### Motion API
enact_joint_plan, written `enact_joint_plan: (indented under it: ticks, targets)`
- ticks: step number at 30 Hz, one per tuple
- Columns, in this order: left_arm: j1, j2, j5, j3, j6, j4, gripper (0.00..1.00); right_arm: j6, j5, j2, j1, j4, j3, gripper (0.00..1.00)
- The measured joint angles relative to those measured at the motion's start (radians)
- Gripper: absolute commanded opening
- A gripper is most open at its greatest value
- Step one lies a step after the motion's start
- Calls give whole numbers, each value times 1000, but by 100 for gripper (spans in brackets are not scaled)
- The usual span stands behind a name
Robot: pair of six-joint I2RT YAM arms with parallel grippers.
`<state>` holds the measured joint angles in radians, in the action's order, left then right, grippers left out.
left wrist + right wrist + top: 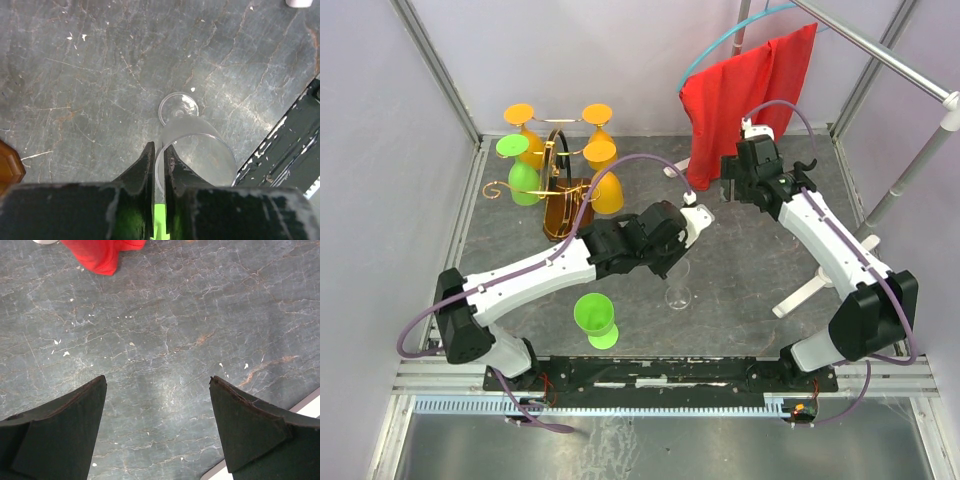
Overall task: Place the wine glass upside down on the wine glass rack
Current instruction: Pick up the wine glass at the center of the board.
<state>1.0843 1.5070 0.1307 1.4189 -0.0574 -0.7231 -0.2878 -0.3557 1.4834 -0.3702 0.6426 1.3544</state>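
Note:
A clear wine glass [680, 285] is upright at the middle of the table, foot down; I cannot tell if the foot touches the table. My left gripper [673, 264] is shut on its rim, one finger inside the bowl and one outside. In the left wrist view the gripper [160, 147] pinches the rim of the glass [200, 150]. The wine glass rack [563, 185], copper wire on a brown wooden base, stands at the back left with orange and green glasses hanging upside down. My right gripper [732, 186] is open and empty above bare table [157, 380].
A green glass [595, 318] stands upright near the front, left of the clear one. A red cloth [745, 95] hangs at the back right, also in the right wrist view [102, 252]. A white stand's foot [810, 290] lies right. The rack's base [9, 165] shows at the left.

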Motion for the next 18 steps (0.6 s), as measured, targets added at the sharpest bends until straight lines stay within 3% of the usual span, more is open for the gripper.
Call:
enact_joint_plan:
  ticks: [4,10,18]
  targets:
    - [0,11,52,34,10,23,3,-12,16,-1,14,24,32,100]
    - [-2,34,176,155,96,117,3,-115,68,-62,79,35,48,100]
    - [-67,-16,348,129,195,373,3,-412,232,-238,232,29,47,99]
